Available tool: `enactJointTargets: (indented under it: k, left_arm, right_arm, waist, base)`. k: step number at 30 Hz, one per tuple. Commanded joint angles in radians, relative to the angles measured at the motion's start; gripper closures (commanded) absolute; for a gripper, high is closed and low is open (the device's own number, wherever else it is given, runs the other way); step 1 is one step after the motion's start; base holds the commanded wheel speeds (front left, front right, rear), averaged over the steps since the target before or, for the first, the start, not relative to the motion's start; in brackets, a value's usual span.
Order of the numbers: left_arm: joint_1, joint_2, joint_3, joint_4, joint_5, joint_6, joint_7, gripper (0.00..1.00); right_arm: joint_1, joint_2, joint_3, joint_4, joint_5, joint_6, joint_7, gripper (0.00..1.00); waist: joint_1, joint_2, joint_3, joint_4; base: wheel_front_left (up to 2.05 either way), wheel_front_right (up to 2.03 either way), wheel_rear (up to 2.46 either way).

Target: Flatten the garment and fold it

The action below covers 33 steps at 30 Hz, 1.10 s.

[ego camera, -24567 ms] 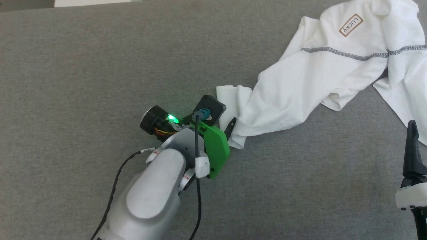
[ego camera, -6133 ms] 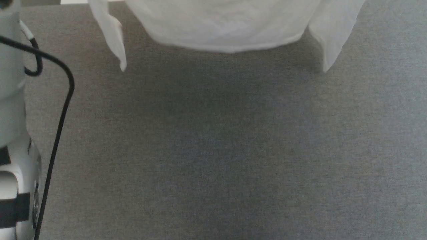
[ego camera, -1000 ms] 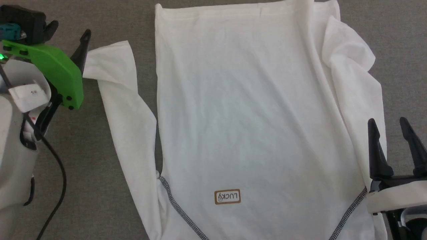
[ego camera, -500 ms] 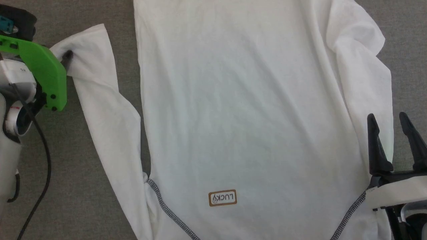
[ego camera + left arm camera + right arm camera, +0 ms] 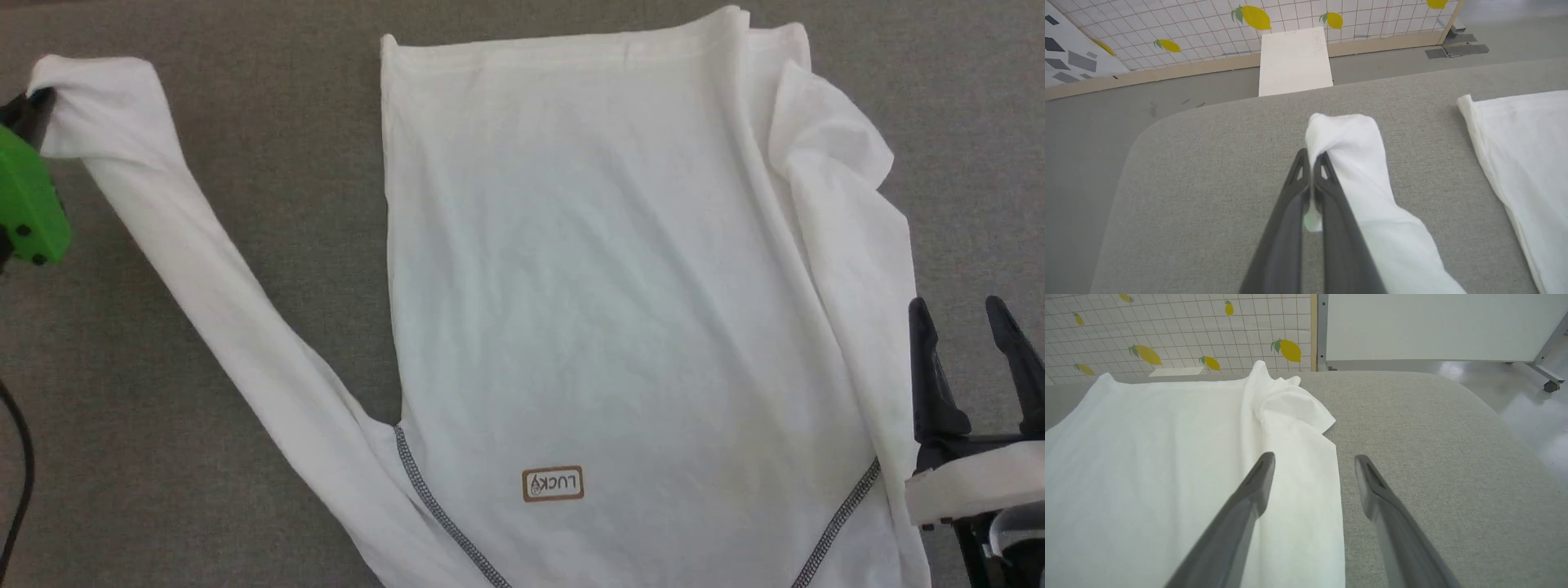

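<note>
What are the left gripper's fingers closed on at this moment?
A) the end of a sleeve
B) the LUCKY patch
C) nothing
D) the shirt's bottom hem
A: the left wrist view shows the left gripper with its fingers pinched shut on the bunched end of one sleeve of the garment.

"LUCKY" patch (image 5: 553, 484) on garment (image 5: 620, 269)

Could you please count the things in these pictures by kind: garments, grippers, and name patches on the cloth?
garment: 1
grippers: 2 (left gripper, right gripper)
LUCKY patch: 1
Total: 4
</note>
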Motion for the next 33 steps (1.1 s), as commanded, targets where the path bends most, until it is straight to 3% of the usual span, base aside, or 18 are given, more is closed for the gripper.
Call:
enactJointTargets:
  k: [1,9,13,20,23,28,33]
  left_arm:
    - [0.034,0.023,0.019,-0.016,-0.018,0.000,-0.009,1.00]
    - [0.251,0.089,0.144,-0.164,-0.095,0.030,-0.034,1.00]
    - [0.457,0.078,0.247,-0.303,-0.155,0.072,-0.063,1.00]
    - [0.555,0.039,0.326,-0.453,-0.236,0.098,-0.072,1.00]
    - [0.540,0.019,0.303,-0.532,-0.266,0.103,-0.049,1.00]
    - [0.467,-0.028,0.181,-0.658,-0.294,0.124,0.022,1.00]
    - [0.349,-0.145,-0.008,-0.745,-0.295,0.171,0.086,1.00]
  right_arm:
    - [0.021,0.004,-0.009,0.002,-0.007,-0.002,0.004,0.00]
    - [0.094,0.011,-0.044,-0.004,-0.005,-0.002,0.018,0.00]
    - [0.125,0.012,-0.063,0.003,0.019,-0.002,0.021,0.00]
    - [0.129,0.012,-0.091,-0.006,0.024,-0.002,0.027,0.00]
    - [0.125,0.012,-0.110,-0.013,0.023,-0.002,0.030,0.00]
    - [0.111,0.012,-0.146,-0.029,0.022,-0.002,0.033,0.00]
    - [0.096,0.012,-0.181,-0.039,0.021,-0.002,0.033,0.00]
  waist:
    - [-0.0001,0.0000,-0.113,0.021]
    - [-0.0001,0.0000,-0.223,0.051]
    - [-0.0001,0.0000,-0.272,0.074]
    - [-0.0001,0.0000,-0.298,0.084]
    - [-0.0001,0.0000,-0.303,0.084]
    - [-0.0001,0.0000,-0.299,0.070]
    - [-0.0001,0.0000,-0.283,0.053]
  base:
    - [0.00,0.00,0.00]
    - [0.00,0.00,0.00]
    - [0.00,0.00,0.00]
    - [0.00,0.00,0.00]
    - [0.00,0.00,0.00]
    - [0.00,0.00,0.00]
    - [0.00,0.00,0.00]
